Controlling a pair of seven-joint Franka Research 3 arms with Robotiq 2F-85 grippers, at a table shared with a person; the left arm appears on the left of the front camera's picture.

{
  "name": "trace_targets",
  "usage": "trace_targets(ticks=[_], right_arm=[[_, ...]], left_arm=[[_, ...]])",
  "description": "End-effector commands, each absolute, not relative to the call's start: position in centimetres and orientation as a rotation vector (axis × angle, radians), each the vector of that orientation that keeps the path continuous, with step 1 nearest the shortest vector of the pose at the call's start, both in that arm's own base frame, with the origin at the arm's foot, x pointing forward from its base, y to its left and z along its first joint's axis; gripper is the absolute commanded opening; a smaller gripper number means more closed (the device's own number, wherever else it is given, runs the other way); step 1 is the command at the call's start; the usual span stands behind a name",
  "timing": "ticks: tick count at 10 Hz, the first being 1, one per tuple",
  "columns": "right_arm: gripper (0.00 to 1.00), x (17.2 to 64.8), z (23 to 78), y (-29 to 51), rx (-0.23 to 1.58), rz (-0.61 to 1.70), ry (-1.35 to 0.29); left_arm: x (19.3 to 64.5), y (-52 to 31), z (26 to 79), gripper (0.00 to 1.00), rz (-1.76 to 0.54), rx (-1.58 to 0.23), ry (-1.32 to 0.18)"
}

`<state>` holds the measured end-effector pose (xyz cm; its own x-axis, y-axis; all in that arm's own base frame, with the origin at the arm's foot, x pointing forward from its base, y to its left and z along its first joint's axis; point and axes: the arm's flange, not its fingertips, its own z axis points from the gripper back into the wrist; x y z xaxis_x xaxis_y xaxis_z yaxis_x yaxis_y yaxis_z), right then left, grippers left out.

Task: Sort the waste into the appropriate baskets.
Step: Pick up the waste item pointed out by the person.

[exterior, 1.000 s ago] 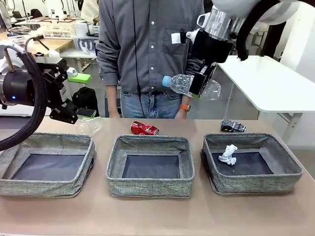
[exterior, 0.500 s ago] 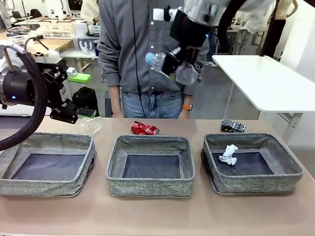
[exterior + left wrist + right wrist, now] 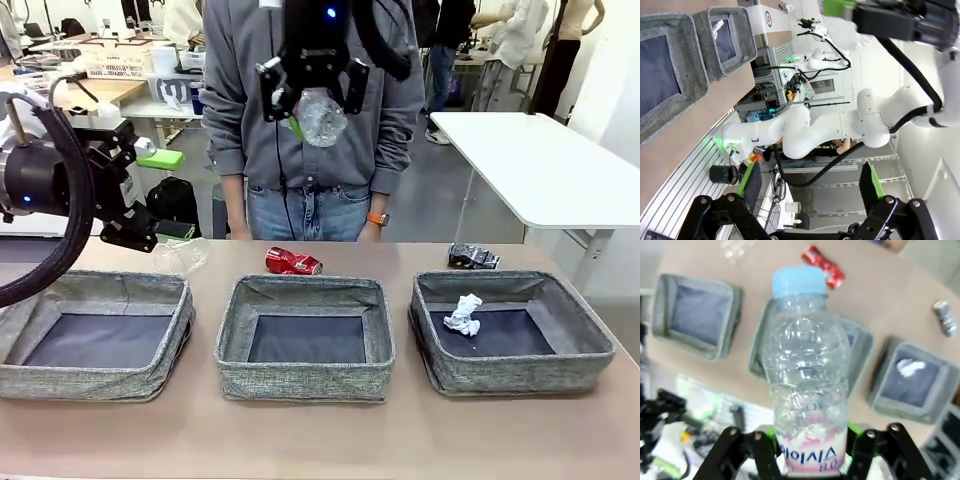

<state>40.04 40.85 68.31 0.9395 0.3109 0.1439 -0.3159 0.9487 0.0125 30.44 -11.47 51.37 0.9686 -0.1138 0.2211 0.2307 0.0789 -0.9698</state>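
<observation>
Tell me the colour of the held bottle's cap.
Light blue; the cap tops the bottle in the right gripper, clearest in the right wrist view.

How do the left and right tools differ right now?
The left tool is open and empty; the right tool is shut on the blue-capped bottle. The left tool hangs low at the far left; the right tool sits high near the middle. Both look like the same black design.

Crushed red can (image 3: 293,262), dark can (image 3: 473,257) by far edge of bench (image 3: 300,440); paper wad (image 3: 463,314) in right basket (image 3: 520,375); blue-capped bottle (image 3: 322,115) held aloft.
</observation>
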Motion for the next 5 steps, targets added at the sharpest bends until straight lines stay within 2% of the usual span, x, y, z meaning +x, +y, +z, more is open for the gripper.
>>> trace_targets(ticks=[1,5], right_arm=[[0.28,40.6,71.9,43.3,0.007,0.326,-0.172],[0.28,40.5,75.4,42.0,0.009,0.325,-0.226]], left_arm=[[30.1,-11.7,51.5,1.0,-0.252,-1.496,-0.097],[30.1,-11.7,51.5,1.0,-0.252,-1.496,-0.097]])
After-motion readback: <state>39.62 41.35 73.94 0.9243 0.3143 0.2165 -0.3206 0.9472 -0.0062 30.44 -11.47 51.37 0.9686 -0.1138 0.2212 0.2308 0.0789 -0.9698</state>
